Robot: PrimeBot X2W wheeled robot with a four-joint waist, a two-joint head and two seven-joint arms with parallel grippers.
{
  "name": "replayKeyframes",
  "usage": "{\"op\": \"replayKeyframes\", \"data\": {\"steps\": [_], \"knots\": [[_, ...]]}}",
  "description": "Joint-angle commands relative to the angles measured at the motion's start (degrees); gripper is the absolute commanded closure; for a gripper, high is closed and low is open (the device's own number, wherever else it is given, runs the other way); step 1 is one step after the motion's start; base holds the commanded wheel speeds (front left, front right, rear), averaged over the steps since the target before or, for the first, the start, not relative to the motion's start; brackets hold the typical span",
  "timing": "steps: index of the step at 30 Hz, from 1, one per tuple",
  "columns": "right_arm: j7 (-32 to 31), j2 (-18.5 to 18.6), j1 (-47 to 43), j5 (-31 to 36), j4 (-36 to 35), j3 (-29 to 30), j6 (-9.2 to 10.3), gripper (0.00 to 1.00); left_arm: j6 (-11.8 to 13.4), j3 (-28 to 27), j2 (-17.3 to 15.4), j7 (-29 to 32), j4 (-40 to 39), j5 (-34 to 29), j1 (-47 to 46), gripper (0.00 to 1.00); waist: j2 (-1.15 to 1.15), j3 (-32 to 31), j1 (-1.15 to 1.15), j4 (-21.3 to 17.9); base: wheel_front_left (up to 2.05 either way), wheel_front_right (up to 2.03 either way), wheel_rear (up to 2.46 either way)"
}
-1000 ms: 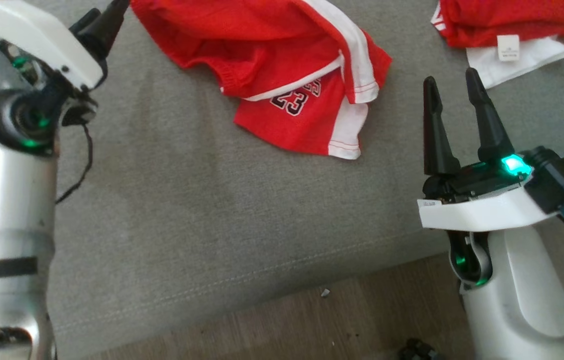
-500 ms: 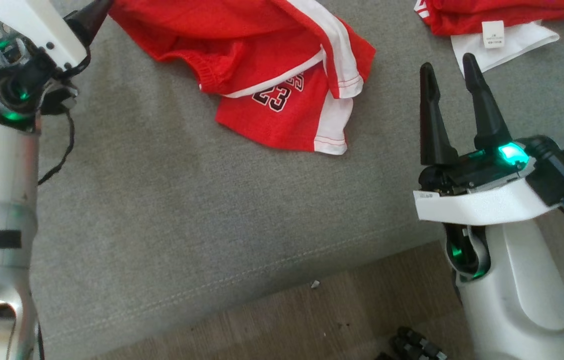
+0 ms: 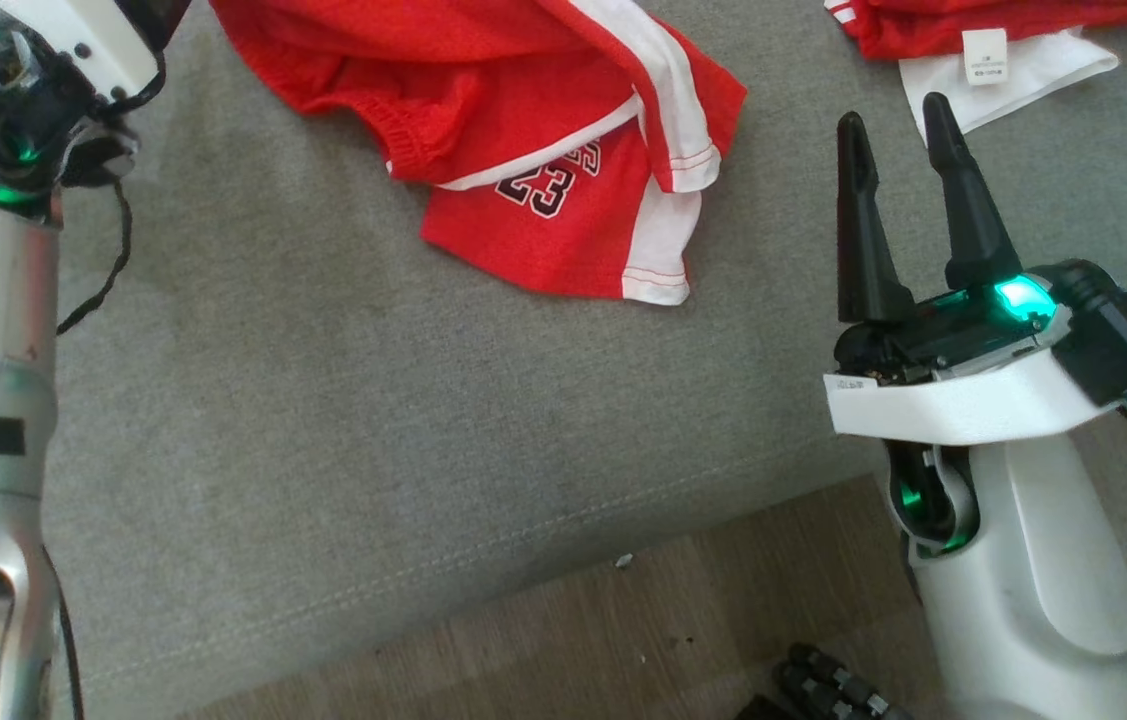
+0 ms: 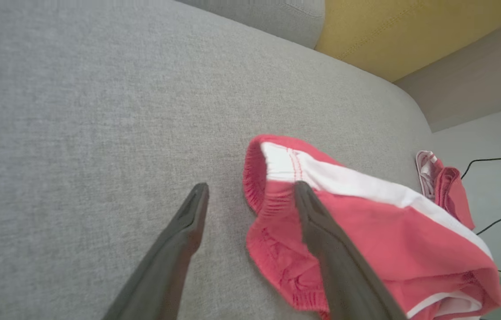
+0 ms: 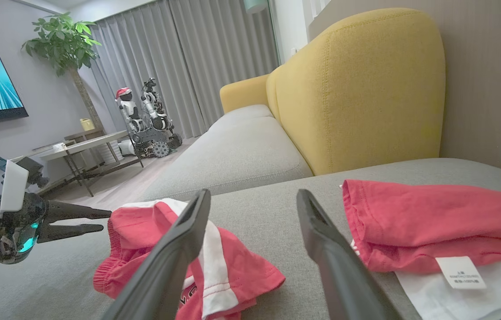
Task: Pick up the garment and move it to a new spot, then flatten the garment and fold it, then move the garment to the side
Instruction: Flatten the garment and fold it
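**Both pincers spread, garment loose on the sofa**

Head view: the garment [image 3: 563, 130] lay crumpled at 12 o'clock on the grey sofa cushion [image 3: 323, 400]. It was red shorts with a broad white side stripe, and the number 23 faced up on the near leg. One white-hemmed leg hung toward 5 o'clock of the heap. Nothing gripped it.

The right pincer [image 3: 891, 112] stood at 3 o'clock with its fingers pointing to 12. The jaws were spread, with bare cushion showing between them. It was near the garment's 3 o'clock edge but apart from it, and a green light glowed at its base.

Left wrist view: the left pincer [image 4: 250, 186] was also spread and held nothing. One finger was over bare cushion and the other lay across the gathered red waistband. I could not tell whether that finger touched the cloth.

At 1 o'clock in the head view a folded red piece [image 3: 1013, 15] sat on a white cloth [image 3: 1043, 70], well apart from the garment. A small white label [image 3: 984, 55] showed at its near edge.

Wooden floor [image 3: 623, 640] ran from 5 to 7 o'clock below the cushion's stitched front seam. In the right wrist view a yellow backrest [image 5: 357, 89] rose at 1 o'clock behind the cushion.
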State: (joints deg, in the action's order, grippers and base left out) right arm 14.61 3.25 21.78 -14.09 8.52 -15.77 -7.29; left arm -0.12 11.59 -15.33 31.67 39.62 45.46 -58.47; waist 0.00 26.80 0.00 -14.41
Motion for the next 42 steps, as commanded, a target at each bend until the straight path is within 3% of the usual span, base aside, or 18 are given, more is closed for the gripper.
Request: {"op": "replayKeyframes", "data": {"steps": [1,6,26,28,37,42], "knots": [[0.39,-0.37,0.96,-0.6,-1.7,-1.27,-0.2,0.0,-0.6,-1.18,-2.77,-0.28,-1.67,-0.34,-3.01,0.0,0.0,-0.01,0.0,-0.02,0.0,0.0,0.0],[0.39,-0.37,1.06,-0.81,-1.58,-1.36,-0.2,0.0,-2.45,-0.73,-2.63,-0.04,-0.96,0.25,-4.25,0.0,0.0,0.15,0.0,-0.08,0.0,0.0,0.0],[0.39,-0.37,1.3,-1.27,-1.19,-1.67,-0.2,0.0,-4.37,4.32,-3.23,2.04,3.79,-2.54,-7.04,0.0,0.0,0.35,0.0,-0.63,0.0,0.0,0.0],[0.39,-0.37,1.37,-1.27,-1.13,-1.63,-0.2,0.0,-4.9,4.25,-2.95,1.87,3.61,-1.88,-6.94,1.0,0.0,0.28,0.0,-0.48,0.0,0.0,0.0],[0.39,-0.37,1.53,-0.02,0.22,-1.08,-0.2,0.0,-5.95,4.22,-2.5,-0.43,2.83,-0.76,-6.89,1.0,0.0,-0.63,0.0,0.65,0.0,0.0,0.0],[0.28,-0.37,3.38,5.04,6.79,-1.63,-0.2,0.0,-6.43,5.12,-2.29,-1.26,1.88,-0.66,-6.03,1.0,0.0,-1.61,0.0,1.78,0.0,0.0,0.0]]}}
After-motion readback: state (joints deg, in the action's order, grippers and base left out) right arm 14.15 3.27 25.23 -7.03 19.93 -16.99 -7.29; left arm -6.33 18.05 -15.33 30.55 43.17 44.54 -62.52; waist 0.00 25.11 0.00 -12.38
